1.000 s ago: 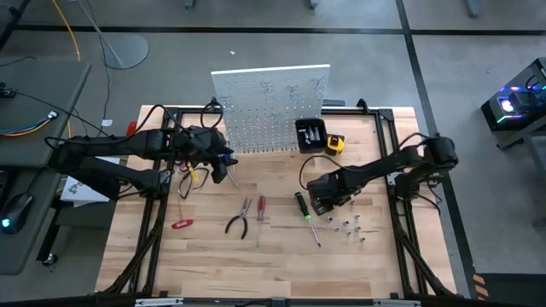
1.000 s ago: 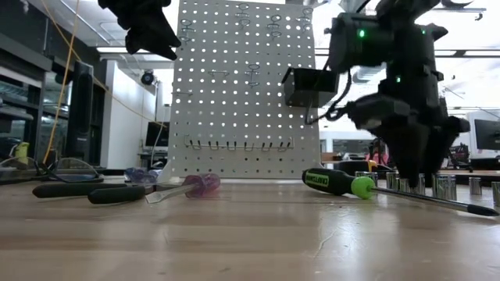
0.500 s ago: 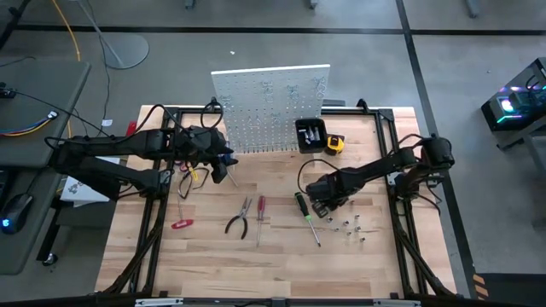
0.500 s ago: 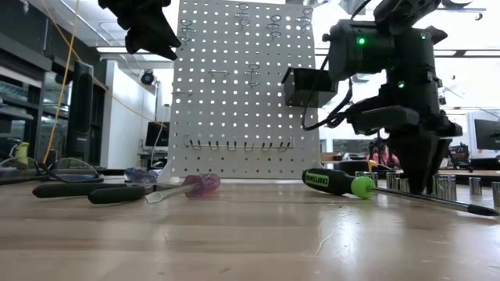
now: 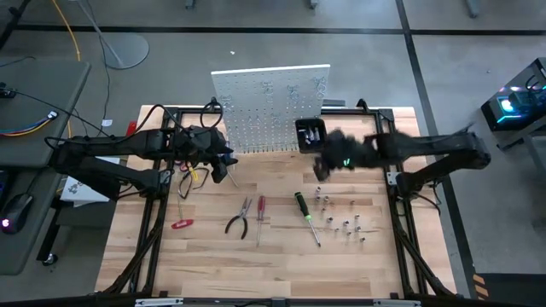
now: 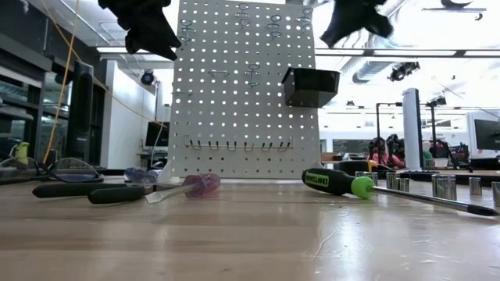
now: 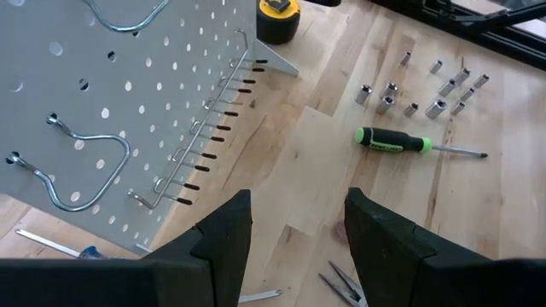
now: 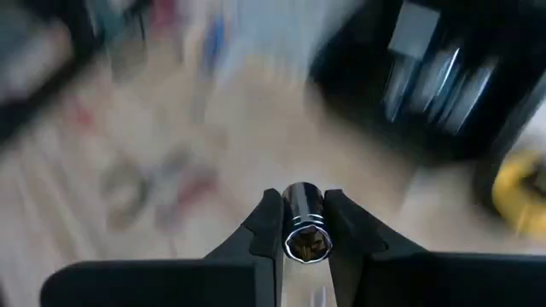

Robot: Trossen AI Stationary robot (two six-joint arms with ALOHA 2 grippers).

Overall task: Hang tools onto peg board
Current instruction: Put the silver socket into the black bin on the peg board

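The white peg board [image 5: 271, 107] stands at the table's far side, with a black bin [image 5: 310, 134] on its right part. Dark pliers [image 5: 239, 217], a red screwdriver [image 5: 260, 213], a green-black screwdriver [image 5: 304, 213] and a red T-handled tool lie flat on the table. My right gripper [image 5: 324, 162] is raised near the bin and shut on a small chrome socket [image 8: 304, 226]. My left gripper [image 7: 294, 230] hangs open in front of the board's left part, holding nothing. My right gripper pinches the chrome socket by its round sides [image 8: 290, 223] between its two fingertips. The socket's hex opening faces back toward the wrist. It is lifted clear of the table, and the fingers slant down toward the left.
Several loose chrome sockets [image 5: 343, 217] lie right of the green-black screwdriver. A yellow tape measure [image 5: 334, 143] sits beside the bin. A row of hooks [image 7: 213, 136] runs along the board's lower edge. A black frame [image 5: 388, 128] borders the table.
My right gripper has risen quickly from the cluster of sockets and moved toward the far edge and the black bin. It has tipped from pointing down to slanting. It carries one socket, now clear of the table.
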